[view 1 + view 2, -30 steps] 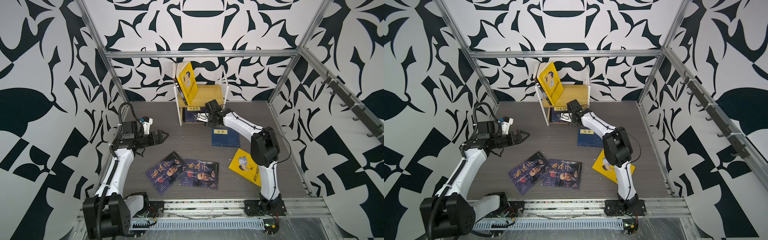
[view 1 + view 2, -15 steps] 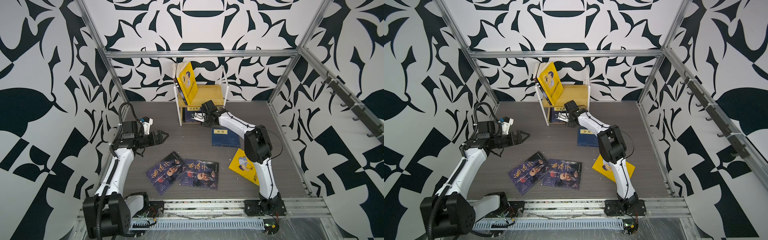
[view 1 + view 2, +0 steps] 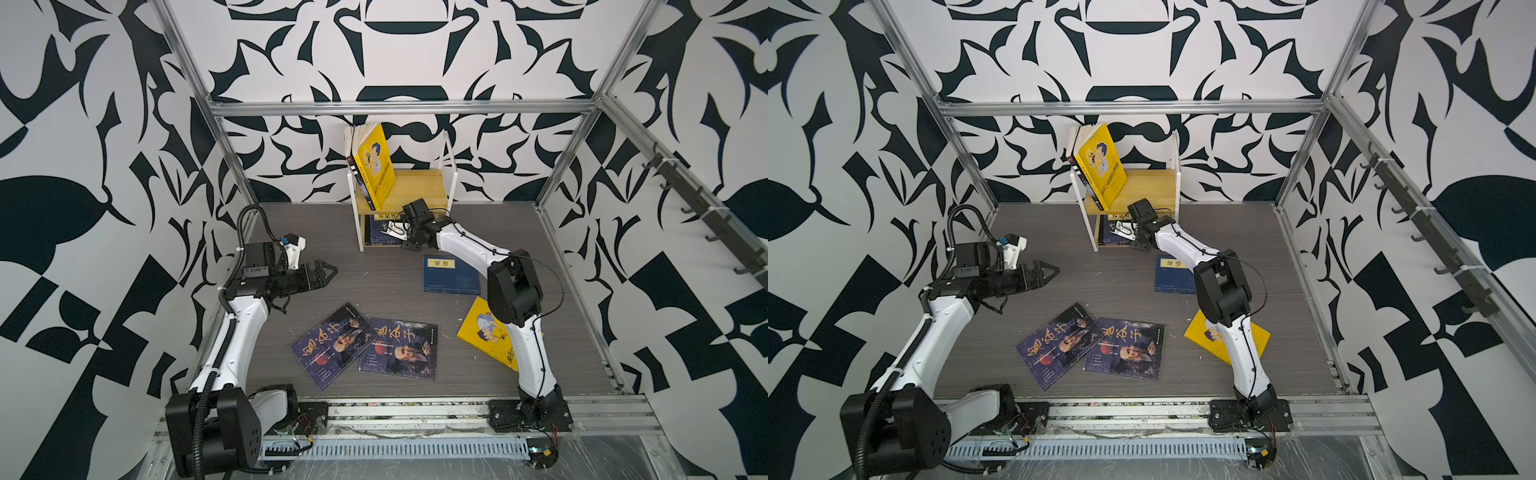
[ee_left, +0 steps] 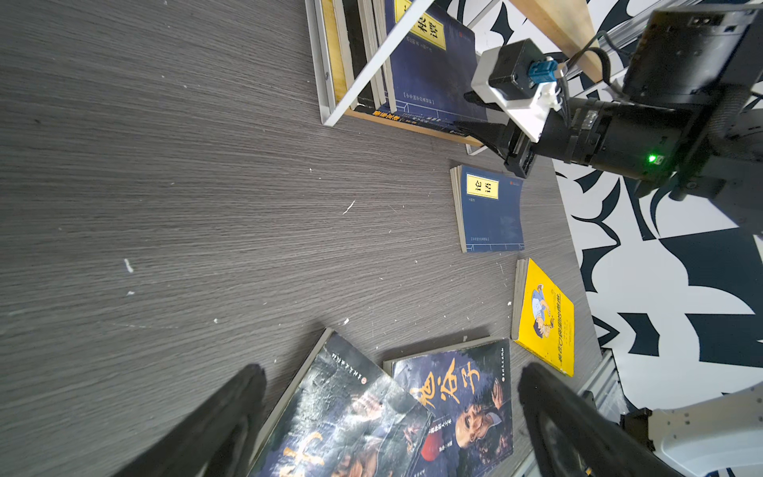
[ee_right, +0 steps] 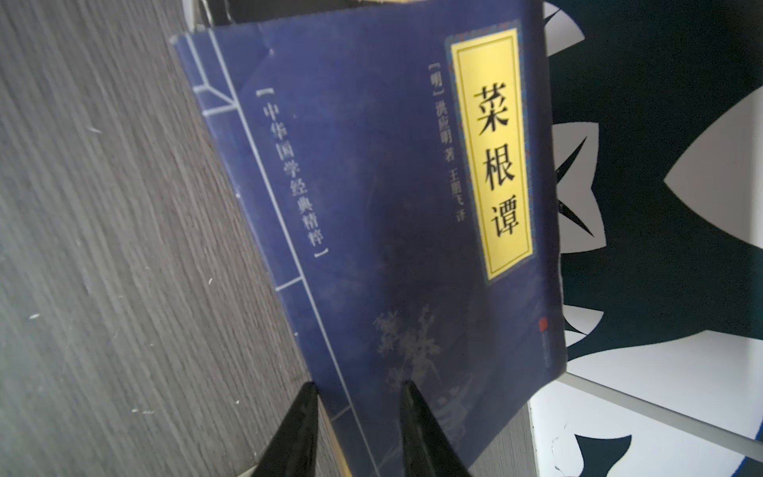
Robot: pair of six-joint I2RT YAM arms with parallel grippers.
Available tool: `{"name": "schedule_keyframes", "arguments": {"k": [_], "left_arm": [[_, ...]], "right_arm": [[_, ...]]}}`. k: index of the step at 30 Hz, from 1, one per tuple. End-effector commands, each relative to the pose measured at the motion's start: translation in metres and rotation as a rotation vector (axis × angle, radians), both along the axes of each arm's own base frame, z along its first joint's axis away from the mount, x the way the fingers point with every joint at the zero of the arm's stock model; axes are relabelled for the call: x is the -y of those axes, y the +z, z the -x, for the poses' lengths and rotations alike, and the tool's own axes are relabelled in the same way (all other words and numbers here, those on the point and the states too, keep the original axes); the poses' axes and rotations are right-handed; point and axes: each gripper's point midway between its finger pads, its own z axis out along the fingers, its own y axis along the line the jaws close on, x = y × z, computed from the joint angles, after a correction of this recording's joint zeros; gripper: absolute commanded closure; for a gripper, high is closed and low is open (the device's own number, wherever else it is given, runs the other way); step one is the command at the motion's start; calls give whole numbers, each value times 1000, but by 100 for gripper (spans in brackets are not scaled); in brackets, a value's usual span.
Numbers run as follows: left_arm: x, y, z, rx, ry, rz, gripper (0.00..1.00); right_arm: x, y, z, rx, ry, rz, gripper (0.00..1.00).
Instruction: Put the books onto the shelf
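The shelf (image 3: pixel 415 189) stands at the back, with a yellow book (image 3: pixel 376 166) leaning on its top board. In its lower tier a navy book (image 5: pixel 371 206) with a yellow label leans on several upright books. My right gripper (image 5: pixel 357 388) is at that book's near edge, one finger beside it and one over its cover. Whether they press on it does not show. My left gripper (image 3: pixel 328 272) hangs open above the floor at the left, holding nothing. On the floor lie a navy book (image 3: pixel 451 274), a yellow book (image 3: pixel 482 332) and two dark portrait books (image 3: pixel 332 345) (image 3: pixel 401 347).
The right arm's elbow (image 3: pixel 513 291) hangs over the floor's yellow book and hides part of it. Patterned walls and an aluminium frame (image 3: pixel 399 109) close in the grey wood-grain floor (image 3: pixel 374 282) on three sides. The two portrait books overlap at one corner.
My right gripper has moved left toward the shelf's lower tier, up to the navy book, and its jaws have narrowed. The left arm and the books on the floor have not moved.
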Motion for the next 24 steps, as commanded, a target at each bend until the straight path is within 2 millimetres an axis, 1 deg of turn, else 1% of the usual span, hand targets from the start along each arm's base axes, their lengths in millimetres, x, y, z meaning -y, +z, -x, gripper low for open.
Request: {"name": "schedule_keyframes", "arguments": {"k": [1, 5, 8, 9, 12, 16, 20, 22, 24], "left_arm": [[-1, 10, 0, 21, -5, 2, 0], [-1, 6, -1, 23, -1, 1, 0], [-1, 9, 0, 17, -4, 8, 0], [0, 11, 1, 18, -8, 10, 0], [-1, 7, 0, 23, -3, 1, 0], [0, 11, 1, 23, -10, 8, 0], [-2, 6, -1, 25, 0, -7, 0], [-1, 9, 0, 23, -2, -5, 0], [0, 9, 1, 21, -9, 3, 0]], "right_arm": [[-15, 32, -6, 59, 5, -61, 65], [-31, 38, 2, 42, 35, -113, 58], [-44, 38, 6, 40, 56, -126, 54], [-49, 40, 5, 44, 60, -135, 53], [-58, 46, 2, 51, 58, -182, 51], [-70, 42, 3, 46, 77, -178, 50], [-74, 37, 2, 36, 80, -183, 51], [-74, 31, 4, 21, 82, -173, 51], [-74, 30, 5, 23, 94, -168, 51]]}}
